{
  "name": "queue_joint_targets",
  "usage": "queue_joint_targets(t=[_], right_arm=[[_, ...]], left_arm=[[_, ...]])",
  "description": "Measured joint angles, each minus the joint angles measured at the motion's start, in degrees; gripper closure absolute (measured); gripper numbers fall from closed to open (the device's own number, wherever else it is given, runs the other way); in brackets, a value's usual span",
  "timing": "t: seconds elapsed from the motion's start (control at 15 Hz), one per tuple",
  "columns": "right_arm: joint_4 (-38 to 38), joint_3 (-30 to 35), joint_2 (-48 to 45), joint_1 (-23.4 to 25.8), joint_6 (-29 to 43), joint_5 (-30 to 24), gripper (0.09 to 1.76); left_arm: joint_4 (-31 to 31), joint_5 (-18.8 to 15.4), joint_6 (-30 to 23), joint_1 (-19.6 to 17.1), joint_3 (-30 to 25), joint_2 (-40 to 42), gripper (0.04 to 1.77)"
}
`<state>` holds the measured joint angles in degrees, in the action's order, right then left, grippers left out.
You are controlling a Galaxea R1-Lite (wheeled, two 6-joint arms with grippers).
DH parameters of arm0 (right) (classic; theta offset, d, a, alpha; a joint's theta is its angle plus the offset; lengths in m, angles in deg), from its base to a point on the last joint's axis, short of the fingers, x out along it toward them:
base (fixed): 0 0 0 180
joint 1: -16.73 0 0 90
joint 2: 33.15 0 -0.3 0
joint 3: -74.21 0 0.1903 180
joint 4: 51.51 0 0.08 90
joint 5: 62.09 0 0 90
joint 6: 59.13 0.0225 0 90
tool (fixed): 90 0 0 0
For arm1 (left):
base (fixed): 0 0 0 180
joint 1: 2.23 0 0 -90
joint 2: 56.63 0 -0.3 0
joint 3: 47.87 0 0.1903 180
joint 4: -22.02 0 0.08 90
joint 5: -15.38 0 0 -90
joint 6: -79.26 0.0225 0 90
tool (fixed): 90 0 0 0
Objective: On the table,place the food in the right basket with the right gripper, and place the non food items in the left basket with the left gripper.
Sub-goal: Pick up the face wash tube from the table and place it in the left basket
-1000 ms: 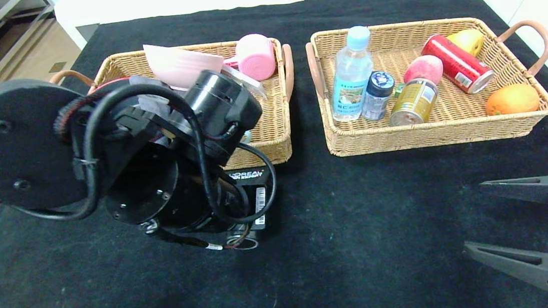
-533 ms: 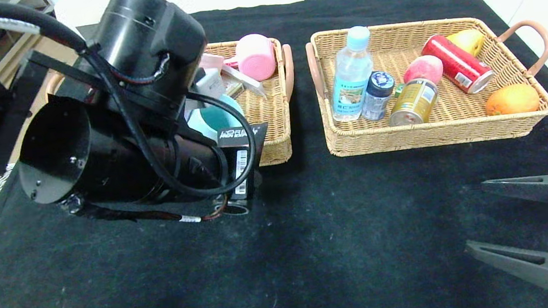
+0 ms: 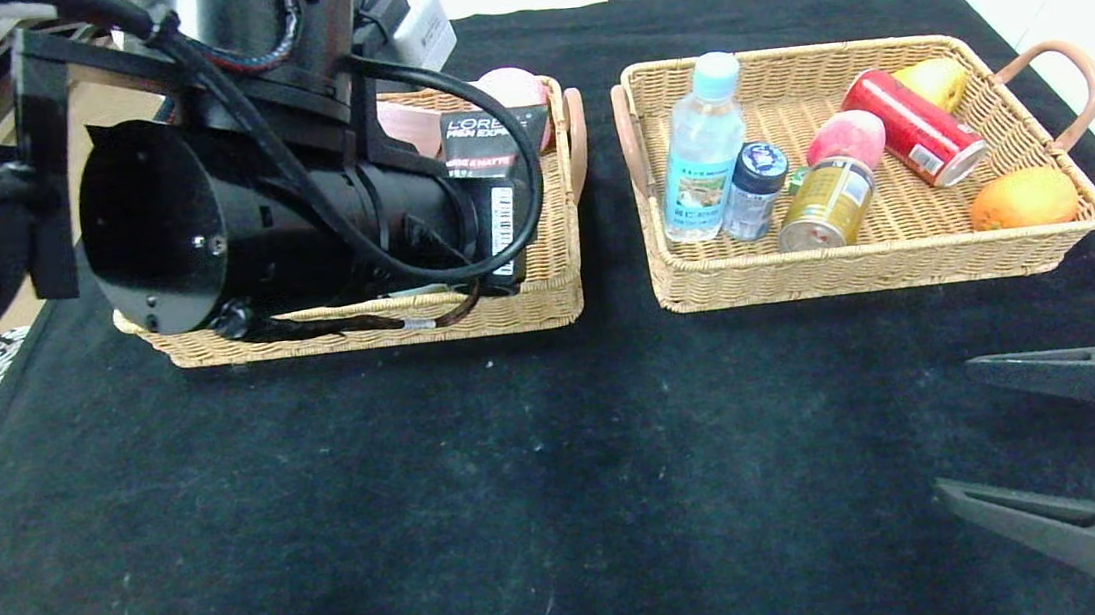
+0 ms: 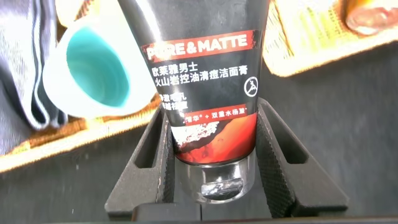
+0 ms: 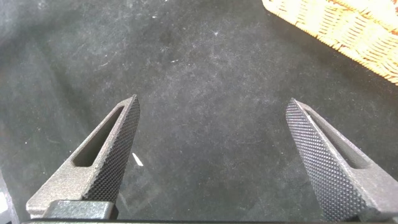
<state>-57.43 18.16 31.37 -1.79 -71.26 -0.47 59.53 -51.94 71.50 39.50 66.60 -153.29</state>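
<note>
The black L'Oreal tube with a red band is clamped between the two long tapered black fingers of the left gripper, one finger pressed against each side of the tube near its clear cap end. In the head view the tube is held above the right-hand part of the left basket, a shallow rectangular tan wicker basket with brown loop handles. The left arm's thick black cabled wrist covers most of that basket. Beneath the tube, the left wrist view shows a white cup with a teal interior and a folded grey towel. A small pink ribbed cup lies at the basket's far right corner. The right basket, the twin of the left one, holds a clear water bottle with a pale blue cap, a small clear jar with a dark blue lid, a gold-yellow can, a red can, a pink peach, an orange and a yellow fruit. Both baskets stand on the table draped in black cloth. The right gripper hovers low over the cloth at the near right edge, well apart from the right basket, its fingers spread wide and holding nothing.
</note>
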Motion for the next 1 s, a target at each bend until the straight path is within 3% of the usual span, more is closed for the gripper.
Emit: queue_joint_targets(t=[0.33, 0.53, 1.0], right_arm=[[0.0, 0.09, -0.33, 0.0, -0.02, -0.01, 0.14], [-0.02, 0.22, -0.56, 0.0, -0.05, -0.11, 0.14], [0.0, 0.27, -1.05, 0.0, 0.0, -0.09, 0.14]], left_arm=[[-12.02, -0.49, 0.2, -3.78, -0.44, -3.78, 0.99], [-22.35, -4.0, 1.27, -6.14, -1.79, -6.1, 1.0], [-29.87, -5.49, 3.33, -9.24, -2.44, -10.92, 1.01]])
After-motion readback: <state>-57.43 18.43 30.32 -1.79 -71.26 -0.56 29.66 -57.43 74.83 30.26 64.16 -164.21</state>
